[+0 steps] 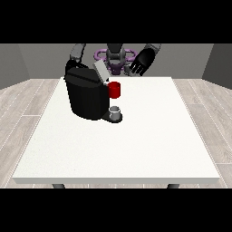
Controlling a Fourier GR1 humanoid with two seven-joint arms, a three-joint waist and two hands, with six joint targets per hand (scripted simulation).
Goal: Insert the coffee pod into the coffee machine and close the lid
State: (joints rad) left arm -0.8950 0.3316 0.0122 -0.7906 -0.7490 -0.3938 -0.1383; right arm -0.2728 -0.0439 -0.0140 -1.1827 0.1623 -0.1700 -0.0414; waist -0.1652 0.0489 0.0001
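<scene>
The hand at the view's right is hovering with relaxed fingers, holding nothing; a grey cup is sitting on the coffee machine's base, so it should be approaching squarely

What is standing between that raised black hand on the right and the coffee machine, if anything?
Nothing visible stands between them. The hand at the view's right is raised at the table's far edge, and the black coffee machine sits to its left with its lid tilted up. A red thing at the machine faces the front.
</scene>
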